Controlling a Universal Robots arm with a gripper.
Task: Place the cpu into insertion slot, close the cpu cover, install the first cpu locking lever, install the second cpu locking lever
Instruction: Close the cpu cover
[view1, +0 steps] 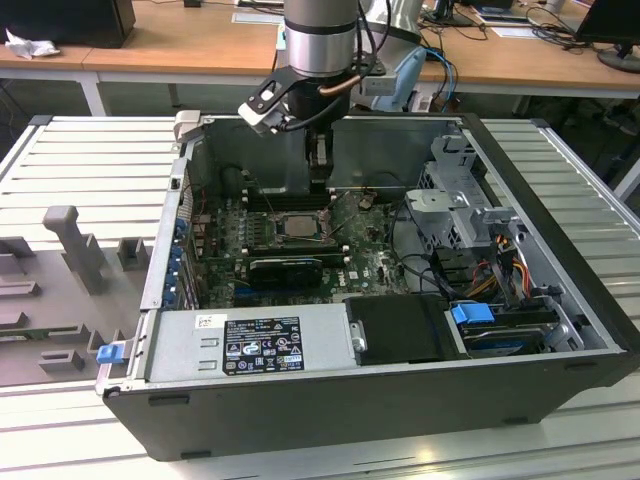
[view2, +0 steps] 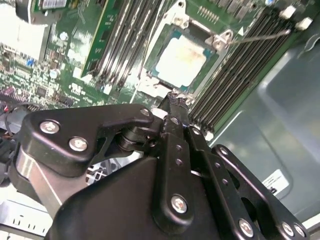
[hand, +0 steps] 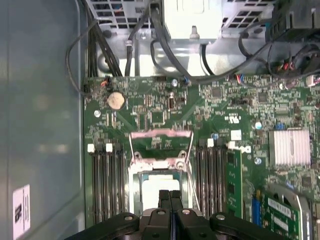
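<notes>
Gripper (hand: 170, 196) fingers pressed together, nothing between them, poised over one edge of the cpu (hand: 156, 181). The chip's a flat, pale silvery-beige square with a green rim, face up, seated in the insertion slot (view1: 270, 228). Being square, it has no long axis, and its edges run parallel to the black memory slots (hand: 107, 185) flanking it. The cpu cover (hand: 161, 134) is swung open, off the slot.
</notes>
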